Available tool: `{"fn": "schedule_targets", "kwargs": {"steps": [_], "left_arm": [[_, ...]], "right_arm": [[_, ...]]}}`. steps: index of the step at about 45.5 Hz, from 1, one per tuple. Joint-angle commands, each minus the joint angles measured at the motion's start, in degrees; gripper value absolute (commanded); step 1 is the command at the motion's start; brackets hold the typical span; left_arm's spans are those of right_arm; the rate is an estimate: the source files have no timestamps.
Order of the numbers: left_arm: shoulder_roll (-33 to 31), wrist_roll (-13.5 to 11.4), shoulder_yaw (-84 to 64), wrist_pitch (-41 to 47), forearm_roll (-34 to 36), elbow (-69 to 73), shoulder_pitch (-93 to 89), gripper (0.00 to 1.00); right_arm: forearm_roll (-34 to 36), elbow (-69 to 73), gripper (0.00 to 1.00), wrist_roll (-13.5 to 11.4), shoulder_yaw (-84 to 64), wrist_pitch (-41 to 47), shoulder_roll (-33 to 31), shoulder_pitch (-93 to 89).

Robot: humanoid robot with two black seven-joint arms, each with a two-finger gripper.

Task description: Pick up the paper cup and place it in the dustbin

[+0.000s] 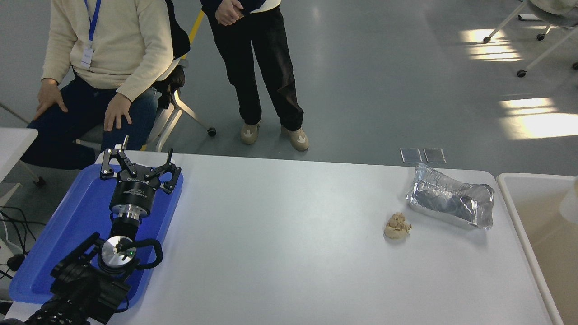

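On white table [289, 253]: foil bag [449, 201], paper wad [397, 225]; grey floor [384, 76] beyond.

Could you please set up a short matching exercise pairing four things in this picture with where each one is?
Things:
1. foil bag
2. paper wad
3. left gripper
4. paper cup

Places:
A. over the blue tray
B. at the picture's right edge, over the dustbin
C. on the table, just left of the dustbin
D. on the table, near the foil bag's lower left

Pairs: 1-C, 2-D, 3-A, 4-B
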Motion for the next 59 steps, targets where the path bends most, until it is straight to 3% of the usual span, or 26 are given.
{"fn": "schedule_targets", "kwargs": {"steps": [1,24,32,46,59], "left_arm": [[0.0,0.0,0.0,-0.1,0.0,0.0,0.01,1.0],[0.0,-0.09,0.0,-0.01,0.0,0.0,0.01,1.0],[0.0,-0.09,0.0,-0.01,0.0,0.0,0.01,1.0],[0.0,-0.18,0.0,-0.01,-0.09,0.0,0.01,1.0],[0.0,-0.18,0.0,-0.01,-0.09,0.0,0.01,1.0]], "right_arm": [[-4.92,-13.82,0.0,0.28,10.67,-0.3,-3.58,-15.0],[-5.01,-33.42,0.0,0.72,24.04,-14.89,-0.07,-49.99],[-4.92,-37.99,0.0,0.9,35.36,-16.39,0.9,-62.73],[-4.66,-48.27,0.0,0.9,46.8,-22.27,8.45,-80.4],[2.55,-56.8,0.0,0.99,48.3,-24.56,14.26,-89.11]]}}
